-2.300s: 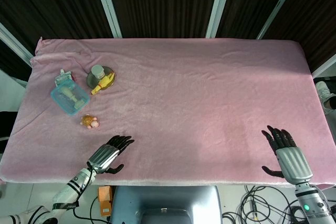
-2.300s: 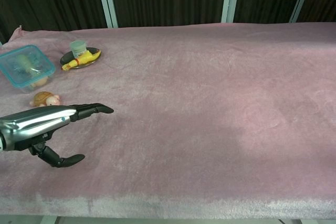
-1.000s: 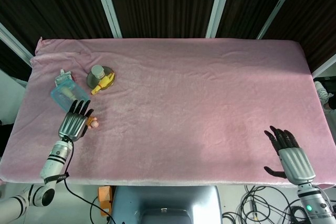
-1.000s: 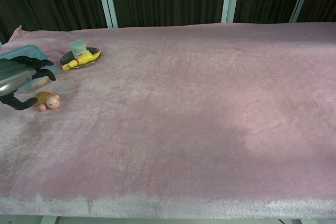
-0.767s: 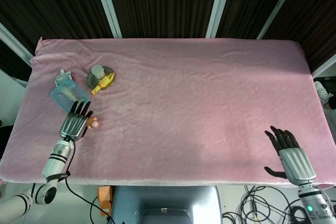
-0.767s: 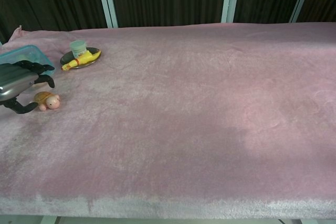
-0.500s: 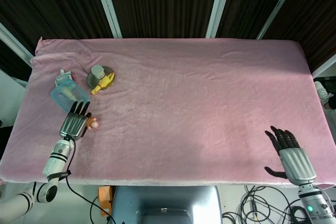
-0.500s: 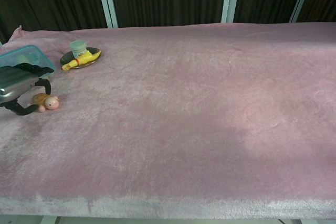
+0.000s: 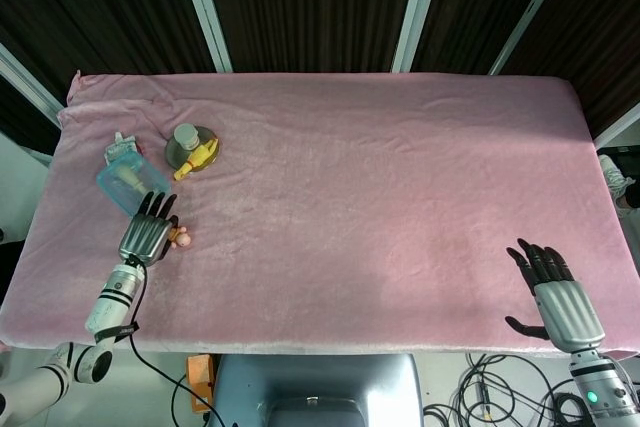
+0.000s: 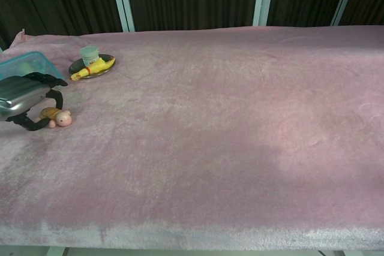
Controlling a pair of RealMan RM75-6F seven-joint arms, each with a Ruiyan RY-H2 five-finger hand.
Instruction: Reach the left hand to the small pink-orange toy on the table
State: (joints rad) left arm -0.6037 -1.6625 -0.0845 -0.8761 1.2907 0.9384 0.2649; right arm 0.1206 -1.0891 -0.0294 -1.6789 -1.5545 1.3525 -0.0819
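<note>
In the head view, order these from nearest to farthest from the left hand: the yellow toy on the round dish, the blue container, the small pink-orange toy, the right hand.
1. Small pink-orange toy: right at the fingers of the left hand.
2. Blue container: just beyond the fingertips, toward the far edge.
3. Yellow toy: on the round dish, farther back.
4. Right hand: across the table, near the front right corner.

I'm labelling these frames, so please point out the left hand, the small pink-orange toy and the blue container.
left hand (image 9: pixel 147 236), head view, silver back of the hand.
small pink-orange toy (image 10: pixel 63 117), chest view, its pink head.
blue container (image 9: pixel 124 183), head view, its lid.
</note>
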